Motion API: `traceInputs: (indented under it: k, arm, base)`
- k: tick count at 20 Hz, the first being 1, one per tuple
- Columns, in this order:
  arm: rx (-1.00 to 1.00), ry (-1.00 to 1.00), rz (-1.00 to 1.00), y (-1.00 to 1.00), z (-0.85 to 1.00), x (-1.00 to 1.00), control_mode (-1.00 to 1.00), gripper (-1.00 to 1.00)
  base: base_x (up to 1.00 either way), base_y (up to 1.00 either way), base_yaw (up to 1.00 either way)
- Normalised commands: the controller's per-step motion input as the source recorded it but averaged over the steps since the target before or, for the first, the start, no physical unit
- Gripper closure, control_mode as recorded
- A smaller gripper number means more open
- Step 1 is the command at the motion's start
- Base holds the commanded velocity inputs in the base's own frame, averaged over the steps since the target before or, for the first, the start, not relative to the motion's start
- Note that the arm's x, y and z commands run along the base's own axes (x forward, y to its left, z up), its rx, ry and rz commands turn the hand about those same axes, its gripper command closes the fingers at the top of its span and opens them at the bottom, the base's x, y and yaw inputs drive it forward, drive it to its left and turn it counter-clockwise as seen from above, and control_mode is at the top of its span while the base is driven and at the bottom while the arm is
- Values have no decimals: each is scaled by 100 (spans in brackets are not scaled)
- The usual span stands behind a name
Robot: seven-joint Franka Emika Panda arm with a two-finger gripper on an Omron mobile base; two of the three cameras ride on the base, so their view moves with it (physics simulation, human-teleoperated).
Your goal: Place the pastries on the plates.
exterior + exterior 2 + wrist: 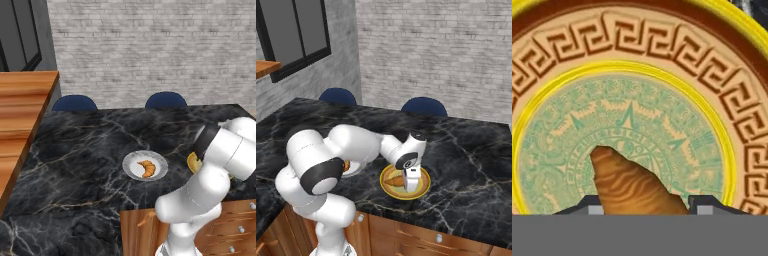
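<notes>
Pincer (642, 210) is gripping the golden-brown wedge-shaped pastry (632, 187) over the greenish centre of the yellow-rimmed round plate (423, 190) near the black marble worktop's (471, 165) front edge, while the curved golden croissant (147, 168) is lying on the white-grey round plate (131, 165) farther along that edge.

My arm (341, 150) is made of thick, rounded white segments with a smooth, glossy shell. Between the segments there are dark, almost black bands at the joints. The wrist ends in a white block with a small dark round mark on its side. My gripper (643, 207) has two small dark finger tips with pale grey pads.
</notes>
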Motion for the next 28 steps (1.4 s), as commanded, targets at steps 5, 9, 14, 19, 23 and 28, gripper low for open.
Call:
traceInputs:
  k: [5,9,14,19,23,28]
  arm:
    - [-4,-11,2,-21,-20,40,-100,100]
    - [-2,-15,1,-33,-22,30,-100,100]
    - [-3,-13,2,-9,-12,11,-100,-100]
    - [-1,-14,5,-21,0,0,-100,-100]
    - [-2,-16,4,-16,12,0,-100,-100]
    - [0,-10,1,-32,45,-20,-100,-100]
  base:
    - [0,0,0]
    - [0,0,0]
    - [0,0,0]
    - [0,0,0]
    - [0,0,0]
    - [0,0,0]
